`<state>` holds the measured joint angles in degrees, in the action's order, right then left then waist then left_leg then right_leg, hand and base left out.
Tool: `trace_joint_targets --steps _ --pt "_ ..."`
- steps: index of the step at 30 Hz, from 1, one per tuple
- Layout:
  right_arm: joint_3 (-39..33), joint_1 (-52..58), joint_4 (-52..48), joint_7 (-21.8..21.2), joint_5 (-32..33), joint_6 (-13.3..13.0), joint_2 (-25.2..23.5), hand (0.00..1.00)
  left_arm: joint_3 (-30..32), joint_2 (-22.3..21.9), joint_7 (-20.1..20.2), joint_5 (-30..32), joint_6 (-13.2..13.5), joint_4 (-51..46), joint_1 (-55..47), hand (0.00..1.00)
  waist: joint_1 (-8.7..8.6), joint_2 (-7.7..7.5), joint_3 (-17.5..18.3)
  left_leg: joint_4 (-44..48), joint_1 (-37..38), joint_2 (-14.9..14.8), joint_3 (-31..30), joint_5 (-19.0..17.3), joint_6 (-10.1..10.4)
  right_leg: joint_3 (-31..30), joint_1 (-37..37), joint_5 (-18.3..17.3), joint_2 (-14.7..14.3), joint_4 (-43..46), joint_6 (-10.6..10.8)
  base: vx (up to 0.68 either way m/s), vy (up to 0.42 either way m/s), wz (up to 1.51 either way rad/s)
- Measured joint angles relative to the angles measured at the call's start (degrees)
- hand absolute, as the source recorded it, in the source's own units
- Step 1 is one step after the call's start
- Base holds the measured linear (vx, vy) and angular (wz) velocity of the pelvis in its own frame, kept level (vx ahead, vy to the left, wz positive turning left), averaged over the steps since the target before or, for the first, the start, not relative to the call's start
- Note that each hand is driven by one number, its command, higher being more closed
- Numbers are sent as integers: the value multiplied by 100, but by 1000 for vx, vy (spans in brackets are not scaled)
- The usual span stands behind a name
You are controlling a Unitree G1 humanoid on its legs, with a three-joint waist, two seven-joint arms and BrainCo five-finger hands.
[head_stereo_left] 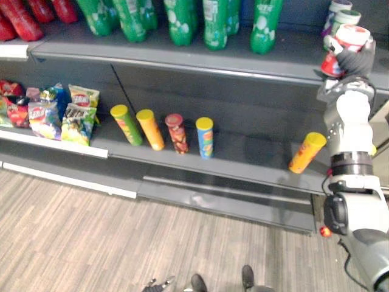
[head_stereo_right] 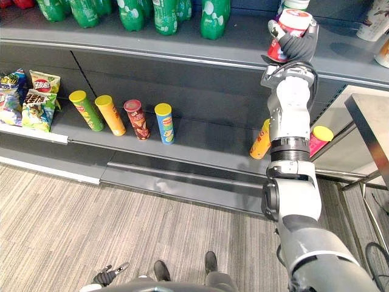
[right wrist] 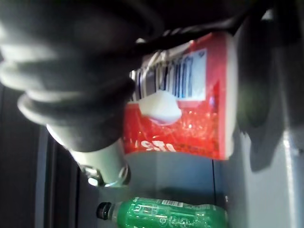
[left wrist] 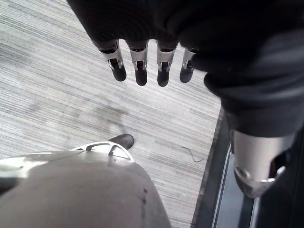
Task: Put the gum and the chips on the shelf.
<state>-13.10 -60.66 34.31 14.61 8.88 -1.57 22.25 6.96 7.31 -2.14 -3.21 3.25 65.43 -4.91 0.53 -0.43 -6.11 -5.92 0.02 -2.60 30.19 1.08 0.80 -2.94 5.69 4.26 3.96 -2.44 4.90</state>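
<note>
My right hand (head_stereo_right: 299, 48) is raised to the right end of the upper shelf (head_stereo_left: 182, 58) and is shut on a red gum tub (head_stereo_right: 289, 27) with a white lid. The right wrist view has the tub (right wrist: 190, 118) close against the grey shelf; whether it rests there I cannot tell. Several tall chips cans stand on the lower shelf: green (head_stereo_left: 126, 123), orange (head_stereo_left: 150, 129), red (head_stereo_left: 177, 132), blue (head_stereo_left: 205, 137), and another orange one (head_stereo_left: 307, 152) just left of my right forearm. My left hand (left wrist: 142, 66) hangs low over the floor, fingers relaxed and holding nothing.
Green bottles (head_stereo_left: 216, 24) line the upper shelf, with more white-lidded tubs (head_stereo_left: 343, 15) behind the held one. Snack bags (head_stereo_left: 73, 112) fill the lower shelf's left end. A grey table edge (head_stereo_right: 368, 121) stands at the far right. Striped wood-look floor (head_stereo_left: 121, 243) lies before the shelves.
</note>
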Motion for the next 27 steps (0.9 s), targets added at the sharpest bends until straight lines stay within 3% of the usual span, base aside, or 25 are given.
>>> trace_joint_targets --steps 19,20,27 --pt "-241 -639 709 151 -5 -33 433 100 -45 13 -67 -6 55 -59 245 0 42 -21 -199 1 -98 6 -117 53 -45 104 6 1 5 -45 -1 4 -12 3" --pt "-241 -639 709 151 -5 -33 433 0 -46 12 -97 -6 55 -66 246 0 41 -21 -199 1 -98 7 -117 53 -45 104 6 1 5 -44 -1 0 0 0" --pt "-236 -628 705 149 -13 -33 430 0 -47 -15 -146 -5 53 -158 236 0 40 -21 -199 2 -86 7 -104 54 -45 89 4 2 2 -37 -2 0 -9 0"
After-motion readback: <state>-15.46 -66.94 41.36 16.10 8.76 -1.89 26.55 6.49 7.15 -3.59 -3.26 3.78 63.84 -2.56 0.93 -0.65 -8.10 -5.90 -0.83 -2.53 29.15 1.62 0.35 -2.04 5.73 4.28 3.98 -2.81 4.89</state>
